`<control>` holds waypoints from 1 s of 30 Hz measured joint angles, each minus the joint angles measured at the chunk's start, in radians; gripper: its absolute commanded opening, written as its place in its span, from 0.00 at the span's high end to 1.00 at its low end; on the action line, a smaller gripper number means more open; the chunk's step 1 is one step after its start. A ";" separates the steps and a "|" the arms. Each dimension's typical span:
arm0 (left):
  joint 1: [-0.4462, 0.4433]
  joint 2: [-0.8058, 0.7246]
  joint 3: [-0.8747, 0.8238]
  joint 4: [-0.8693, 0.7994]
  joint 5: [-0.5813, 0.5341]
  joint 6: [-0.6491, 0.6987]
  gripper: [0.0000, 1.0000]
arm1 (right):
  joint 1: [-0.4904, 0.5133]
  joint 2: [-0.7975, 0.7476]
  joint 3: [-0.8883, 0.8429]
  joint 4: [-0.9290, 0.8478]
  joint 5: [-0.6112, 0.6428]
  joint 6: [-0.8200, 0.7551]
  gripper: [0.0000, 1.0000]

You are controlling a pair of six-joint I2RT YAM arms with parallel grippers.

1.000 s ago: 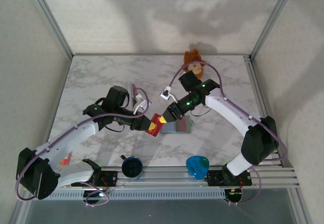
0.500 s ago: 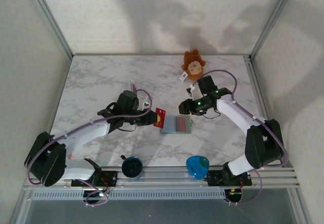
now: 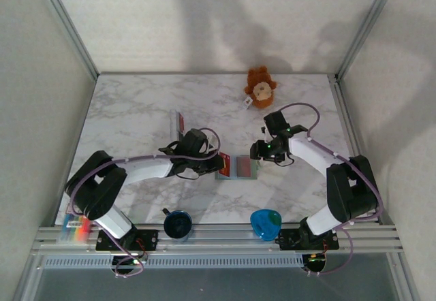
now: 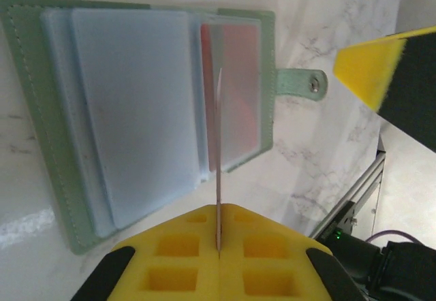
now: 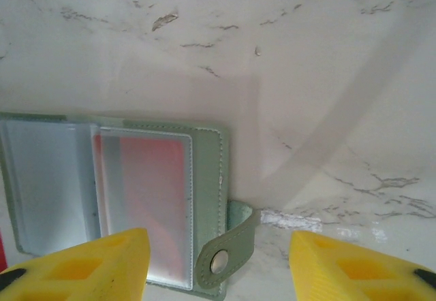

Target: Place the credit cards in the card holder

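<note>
Red credit card point(image 4: 219, 165) on edge over the open card holder point(image 4: 41, 110) on the counter point(image 3: 129, 110).
Since a second ago my left gripper point(image 4: 219, 243), pinching that card tight, has carried it over the holder. My right gripper point(image 5: 214, 267) has let go and hangs with jaws apart above the snap strap point(image 5: 228, 243). Two cards: one held, a second card point(image 5: 139, 192) behind a clear sleeve point(image 5: 180, 260). One holder. Farther back, one plush toy point(image 3: 259, 87).
</note>
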 measured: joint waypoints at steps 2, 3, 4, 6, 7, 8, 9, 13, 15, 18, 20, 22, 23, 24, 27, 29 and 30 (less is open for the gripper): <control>0.000 0.037 0.025 0.010 0.000 -0.002 1.00 | 0.000 0.006 -0.012 0.017 -0.001 0.001 0.44; 0.000 0.058 0.037 0.022 0.001 -0.003 1.00 | 0.000 0.011 -0.019 0.023 -0.001 0.003 0.44; 0.000 0.073 0.042 0.038 0.003 -0.006 1.00 | 0.000 0.013 -0.025 0.029 -0.001 0.005 0.43; 0.000 0.103 0.044 0.070 0.011 -0.018 1.00 | 0.000 0.018 -0.035 0.039 -0.002 0.010 0.43; 0.000 0.119 0.045 0.082 0.018 -0.021 1.00 | 0.000 0.018 -0.042 0.045 -0.003 0.013 0.43; 0.000 0.131 0.045 0.088 0.019 -0.024 1.00 | 0.000 0.018 -0.047 0.050 -0.006 0.015 0.43; 0.000 0.141 0.045 0.089 0.019 -0.026 0.99 | 0.000 0.018 -0.051 0.055 -0.013 0.016 0.43; 0.000 0.159 0.045 0.103 0.021 -0.033 0.99 | 0.000 0.018 -0.062 0.068 -0.040 0.016 0.43; 0.000 0.167 0.045 0.120 0.027 -0.038 0.99 | 0.000 0.018 -0.067 0.076 -0.050 0.016 0.43; 0.000 0.177 0.043 0.137 0.036 -0.044 0.99 | 0.000 0.022 -0.073 0.085 -0.055 0.016 0.43; 0.000 0.178 0.039 0.153 0.047 -0.049 0.99 | 0.000 0.029 -0.075 0.092 -0.059 0.017 0.43; 0.000 0.184 0.038 0.169 0.061 -0.060 0.99 | 0.000 0.033 -0.083 0.105 -0.072 0.020 0.43; 0.000 0.187 0.038 0.175 0.066 -0.063 0.99 | 0.000 0.033 -0.088 0.112 -0.077 0.021 0.43; 0.000 0.190 0.036 0.182 0.071 -0.067 0.99 | 0.000 0.034 -0.091 0.116 -0.082 0.023 0.44; 0.000 0.199 0.031 0.203 0.077 -0.074 0.99 | 0.000 0.045 -0.092 0.123 -0.092 0.024 0.44; 0.000 0.211 0.031 0.212 0.080 -0.077 0.99 | 0.000 0.050 -0.092 0.124 -0.098 0.024 0.44; 0.000 0.217 0.030 0.217 0.080 -0.078 0.99 | 0.000 0.050 -0.093 0.124 -0.100 0.024 0.44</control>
